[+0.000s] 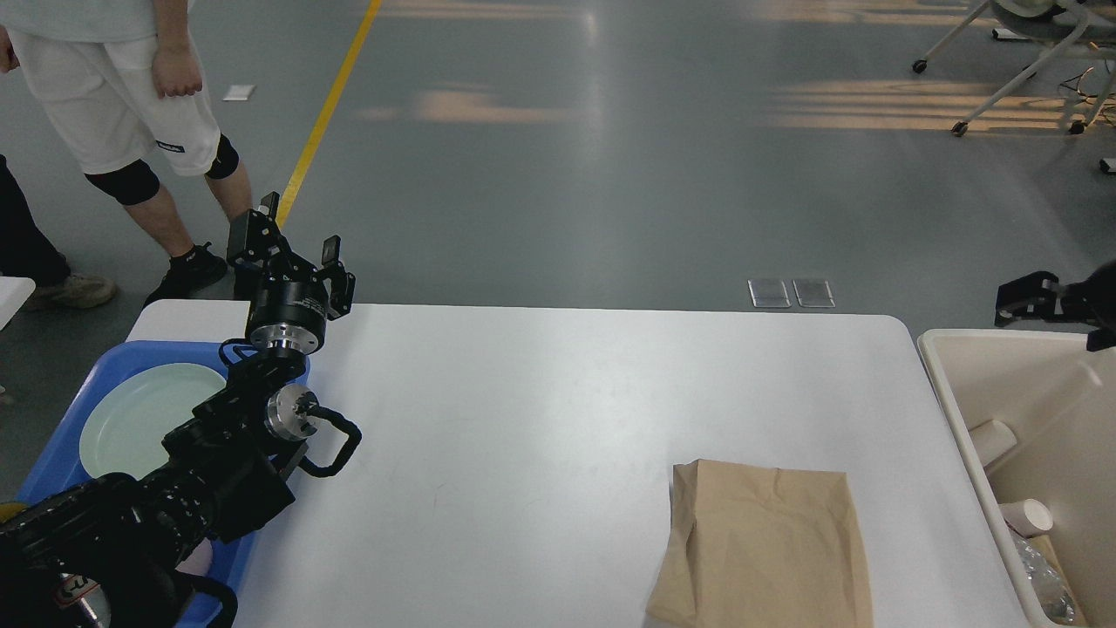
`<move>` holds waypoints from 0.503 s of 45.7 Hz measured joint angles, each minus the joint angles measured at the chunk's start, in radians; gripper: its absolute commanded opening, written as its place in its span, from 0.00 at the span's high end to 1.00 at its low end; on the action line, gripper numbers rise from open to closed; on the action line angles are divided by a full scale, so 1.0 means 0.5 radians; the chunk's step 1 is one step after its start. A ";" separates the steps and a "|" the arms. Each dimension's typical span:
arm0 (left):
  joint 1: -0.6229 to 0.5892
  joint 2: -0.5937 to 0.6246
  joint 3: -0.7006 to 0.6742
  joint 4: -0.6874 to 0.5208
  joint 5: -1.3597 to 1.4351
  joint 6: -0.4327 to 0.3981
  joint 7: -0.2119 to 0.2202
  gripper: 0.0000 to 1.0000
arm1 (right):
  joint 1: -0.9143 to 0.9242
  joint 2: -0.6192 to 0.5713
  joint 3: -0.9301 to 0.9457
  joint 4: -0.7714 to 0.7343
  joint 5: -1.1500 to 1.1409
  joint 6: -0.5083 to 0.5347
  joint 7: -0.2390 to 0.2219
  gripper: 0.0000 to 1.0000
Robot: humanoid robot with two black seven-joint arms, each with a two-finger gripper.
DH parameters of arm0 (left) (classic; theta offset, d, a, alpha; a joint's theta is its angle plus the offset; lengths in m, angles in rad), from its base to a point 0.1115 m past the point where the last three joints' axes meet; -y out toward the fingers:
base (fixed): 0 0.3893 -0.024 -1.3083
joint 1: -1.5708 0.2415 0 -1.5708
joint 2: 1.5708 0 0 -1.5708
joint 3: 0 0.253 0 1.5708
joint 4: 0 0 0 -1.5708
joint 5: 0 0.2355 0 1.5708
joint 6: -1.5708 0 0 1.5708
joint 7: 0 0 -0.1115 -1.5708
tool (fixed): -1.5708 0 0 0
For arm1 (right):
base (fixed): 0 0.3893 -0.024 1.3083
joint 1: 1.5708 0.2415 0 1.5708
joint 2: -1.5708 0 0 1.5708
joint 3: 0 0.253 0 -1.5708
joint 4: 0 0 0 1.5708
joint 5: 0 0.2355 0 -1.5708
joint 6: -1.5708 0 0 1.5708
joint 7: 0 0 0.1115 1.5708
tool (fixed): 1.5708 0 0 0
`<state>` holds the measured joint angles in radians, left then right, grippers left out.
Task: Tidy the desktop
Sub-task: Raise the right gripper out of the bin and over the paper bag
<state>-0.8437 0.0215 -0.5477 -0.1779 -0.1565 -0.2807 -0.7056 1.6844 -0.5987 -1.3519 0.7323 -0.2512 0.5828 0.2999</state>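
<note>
The white desktop (558, 410) fills the lower part of the head view. A flat brown paper bag (767, 541) lies on it at the front right. My left gripper (296, 231) is raised over the table's far left edge, open and empty, beside the blue tray (109, 362). My right gripper (1024, 298) shows small and dark at the right edge, above the far rim of the beige bin (1029, 366). Its fingers cannot be told apart.
The blue tray holds a pale green plate (139, 419). The beige bin beside the table's right edge holds paper cups (1029, 516) and a crumpled clear bottle (1042, 580). A person (131, 105) stands beyond the table's far left corner.
</note>
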 measured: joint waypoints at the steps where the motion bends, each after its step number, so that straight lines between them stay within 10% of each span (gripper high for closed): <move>1: 0.000 0.000 0.000 0.000 0.000 0.000 0.000 0.04 | 0.040 -0.001 0.000 0.022 0.001 0.013 0.001 0.00; 23: 0.000 0.000 0.001 0.000 0.000 0.000 0.000 0.04 | 0.820 0.369 0.002 0.152 -0.032 0.739 -0.020 0.00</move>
<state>-0.8437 0.0215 -0.5472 -0.1779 -0.1565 -0.2807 -0.7056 2.0942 -0.4140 -1.3511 0.8083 -0.2673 0.9522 0.2901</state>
